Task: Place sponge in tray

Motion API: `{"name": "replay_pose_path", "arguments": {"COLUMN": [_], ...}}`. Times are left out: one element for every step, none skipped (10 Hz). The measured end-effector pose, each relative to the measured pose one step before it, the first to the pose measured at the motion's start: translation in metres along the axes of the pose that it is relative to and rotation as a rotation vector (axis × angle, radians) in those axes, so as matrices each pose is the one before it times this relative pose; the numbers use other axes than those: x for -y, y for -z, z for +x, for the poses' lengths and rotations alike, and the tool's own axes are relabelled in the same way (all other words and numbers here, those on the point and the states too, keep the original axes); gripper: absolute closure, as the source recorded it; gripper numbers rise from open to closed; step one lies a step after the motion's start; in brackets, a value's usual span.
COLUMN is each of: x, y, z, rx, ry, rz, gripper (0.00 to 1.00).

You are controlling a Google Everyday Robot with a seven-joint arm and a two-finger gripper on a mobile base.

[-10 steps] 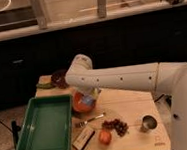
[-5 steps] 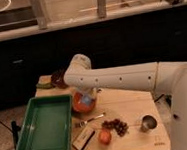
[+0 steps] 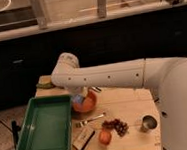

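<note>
end effector [image 3: 81, 94] low at the orange bowl [image 3: 90, 105], pale blue sponge [image 3: 78, 99] at its tip, just beside the tray [image 3: 44, 126] rim, grip closed on the sponge

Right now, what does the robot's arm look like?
The arm is a smooth white tube with a rounded joint and small dark dots along its side; no loose cables show. Its tool, mostly shadowed, sits below that joint by the orange bowl.

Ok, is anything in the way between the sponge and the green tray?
Nothing visible does. The sponge is at the gripper, over the orange bowl's edge, just beside the tray.
</note>
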Motion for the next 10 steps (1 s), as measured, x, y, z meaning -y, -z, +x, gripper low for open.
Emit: {"name": "replay_pose_path", "arguments": {"x": [0.00912, 0.00740, 0.00319, 0.00640, 0.00871, 0.00655, 0.00974, 0.01007, 0.01272, 0.00473], "y": [0.00220, 0.00066, 0.00040, -0.00001, -0.00050, -0.00115, -0.00433, -0.00483, -0.00614, -0.00392], "z": [-0.00449, -0.00499, -0.00244, -0.00459, -0.00545, -0.00388, -0.00628, -0.00768, -0.00932, -0.00484], "rx": [0.00172, 0.00416, 0.00230, 0.00452, 0.00667, 0.00606, 0.01115, 0.01287, 0.01651, 0.01068], "ry": [0.02340, 0.02367, 0.01273, 0.02345, 0.02287, 0.01791, 0.02854, 0.03028, 0.03889, 0.02036], "rz": [0.00844, 0.00597, 0.00258, 0.00501, 0.00956, 0.00808, 0.00579, 0.00338, 0.00375, -0.00456], "gripper": [1.00, 1.00, 1.00, 1.00, 1.00, 1.00, 1.00, 1.00, 1.00, 1.00]}}
